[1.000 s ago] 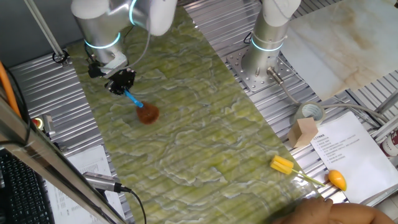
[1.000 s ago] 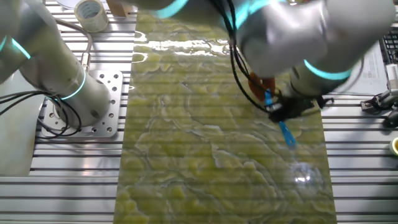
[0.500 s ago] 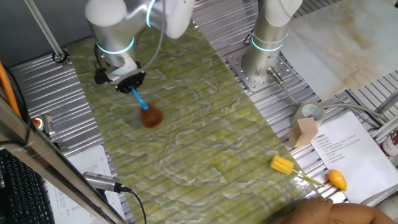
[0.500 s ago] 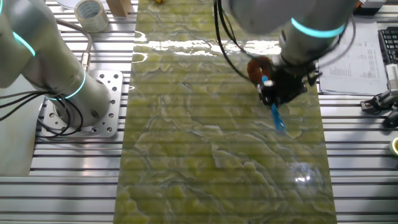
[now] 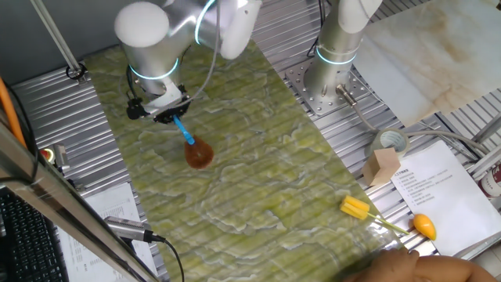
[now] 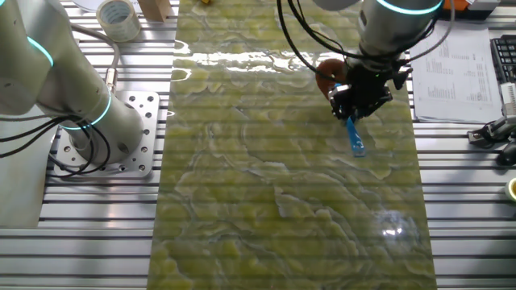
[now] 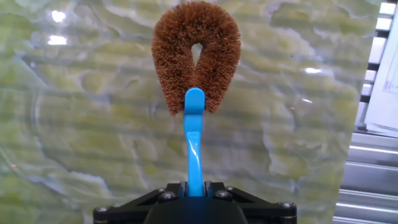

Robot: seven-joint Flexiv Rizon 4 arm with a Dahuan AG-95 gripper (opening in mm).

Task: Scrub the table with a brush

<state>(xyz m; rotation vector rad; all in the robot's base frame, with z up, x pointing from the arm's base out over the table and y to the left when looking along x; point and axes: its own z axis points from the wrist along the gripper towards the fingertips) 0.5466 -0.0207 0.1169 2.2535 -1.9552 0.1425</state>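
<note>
My gripper [image 5: 167, 113] is shut on the thin blue handle of the brush [image 5: 196, 149]. The round brown-orange bristle head is held above the table [image 5: 258, 180], the long green-yellow marbled surface, in its far left part. In the other fixed view the gripper [image 6: 359, 97] holds the brush [image 6: 353, 135] with the blue handle end sticking out toward the camera and the bristle head partly hidden behind the hand. In the hand view the jaws of the gripper [image 7: 194, 190] clamp the handle of the brush [image 7: 196, 56], bristles above the table [image 7: 81, 137].
A second robot base [image 5: 333, 66] stands on the ribbed metal right of the table. A yellow-headed tool [image 5: 387, 218], a tape roll [image 5: 389, 142], a wooden block [image 5: 382, 166] and papers [image 5: 434, 184] lie at the right. A keyboard [image 5: 23, 243] sits at the lower left.
The gripper has moved with the brush toward the middle of the table, carrying the bristle head a little to the right and up. The grip on the handle is unchanged.
</note>
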